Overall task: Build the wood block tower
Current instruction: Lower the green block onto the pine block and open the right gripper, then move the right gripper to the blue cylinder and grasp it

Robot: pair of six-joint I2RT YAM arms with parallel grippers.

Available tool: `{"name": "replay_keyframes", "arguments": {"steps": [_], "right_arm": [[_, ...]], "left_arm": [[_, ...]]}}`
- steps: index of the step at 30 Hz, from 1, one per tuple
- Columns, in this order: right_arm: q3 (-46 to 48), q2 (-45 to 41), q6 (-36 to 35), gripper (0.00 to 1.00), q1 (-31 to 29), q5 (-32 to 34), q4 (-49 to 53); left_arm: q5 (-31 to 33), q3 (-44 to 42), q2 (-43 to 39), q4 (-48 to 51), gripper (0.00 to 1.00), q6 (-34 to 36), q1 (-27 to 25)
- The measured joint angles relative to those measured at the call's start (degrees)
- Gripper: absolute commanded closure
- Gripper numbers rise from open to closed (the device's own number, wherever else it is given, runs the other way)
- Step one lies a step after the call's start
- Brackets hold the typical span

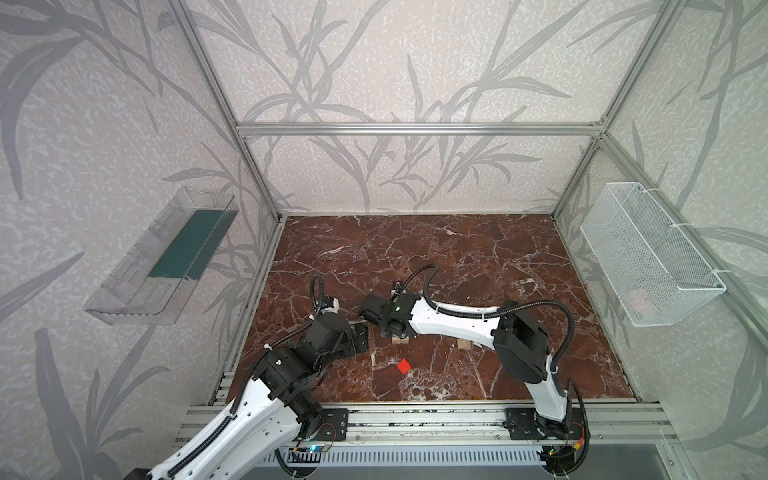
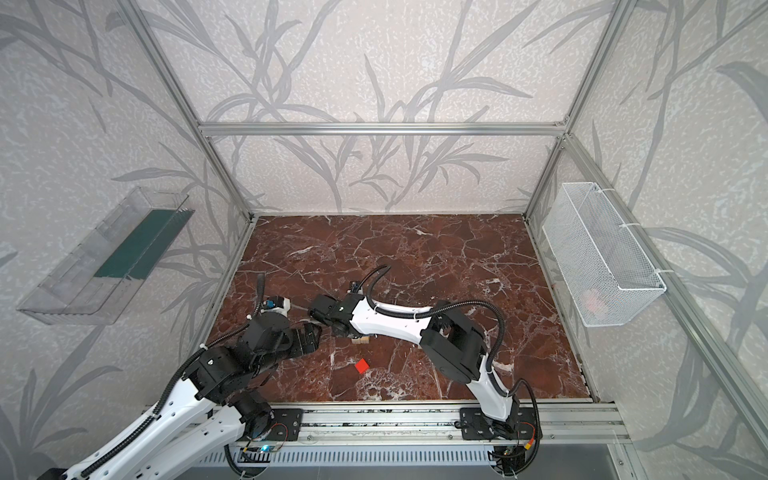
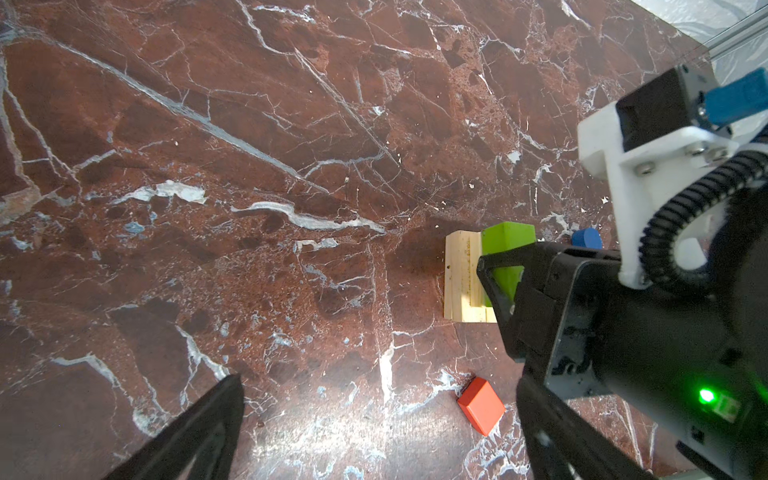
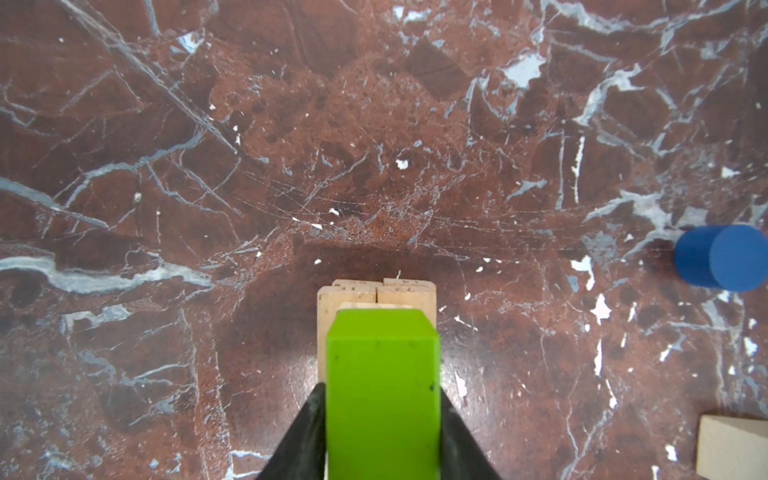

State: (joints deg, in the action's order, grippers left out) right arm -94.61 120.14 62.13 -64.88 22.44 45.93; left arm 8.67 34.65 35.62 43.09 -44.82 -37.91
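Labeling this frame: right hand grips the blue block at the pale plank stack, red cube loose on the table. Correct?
Wrong colour: the right wrist view shows the right hand gripping the lime-green block at the pale plank stack; the red cube is loose on the table.

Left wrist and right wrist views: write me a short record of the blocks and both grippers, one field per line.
stack: pale plain-wood planks, compact, on the red-brown marble table
green: lime-green oblong block lying on the planks
right gripper: shut on the lime-green oblong block
left gripper: open, empty
loose: red cube, blue cylinder, pale wood piece, each on the table apart from the stack
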Motion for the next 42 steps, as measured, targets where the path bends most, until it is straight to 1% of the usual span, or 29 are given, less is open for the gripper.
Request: {"name": "replay_keyframes", "arguments": {"steps": [5, 9, 16, 21, 25, 28, 31, 35, 39, 42], "right_arm": [[0.09, 0.0, -0.02, 0.63, 0.0, 0.0, -0.57], [0.37, -0.02, -0.02, 0.6, 0.0, -0.09, -0.68], [0.37, -0.96, -0.7, 0.46, 0.0, -0.57, -0.72], [0.94, -5.09, -2.71, 0.37, 0.0, -1.03, -1.53], [2.03, -9.46, -5.31, 0.34, 0.09, -1.07, -2.45], [3.48, -13.11, -8.22, 0.33, 1.03, -2.27, -3.06], [6.25, -16.83, -11.43, 0.33, 3.48, -4.98, -3.63], [11.63, -20.31, -16.48, 0.32, 9.62, -7.78, -4.31], [16.72, -20.94, -20.76, 0.32, 15.65, -11.23, -4.63], [19.74, -20.92, -23.41, 0.32, 18.69, -13.09, -4.61]], "left_arm": [[-0.02, 0.0, 0.15, -0.07, 0.0, 0.0, 0.0], [-0.17, 0.0, 0.26, -0.09, 0.0, 0.0, 0.0], [-0.24, 0.0, 0.28, -0.09, 0.0, 0.04, 0.0], [-0.39, 1.33, 0.92, 1.14, 0.0, 0.46, 0.0], [-1.14, 4.28, 1.62, 2.69, 0.0, 1.77, 0.02], [-1.97, 7.23, 2.69, 3.54, 0.0, 4.11, 0.04], [-3.5, 10.51, 4.76, 3.82, 0.0, 6.95, 0.15], [-6.45, 12.96, 9.07, 2.62, 0.0, 11.1, 0.28], [-9.46, 13.31, 13.77, 0.83, 0.0, 15.43, 0.37], [-11.21, 13.88, 15.91, 0.26, 0.0, 17.38, 0.5]]}}
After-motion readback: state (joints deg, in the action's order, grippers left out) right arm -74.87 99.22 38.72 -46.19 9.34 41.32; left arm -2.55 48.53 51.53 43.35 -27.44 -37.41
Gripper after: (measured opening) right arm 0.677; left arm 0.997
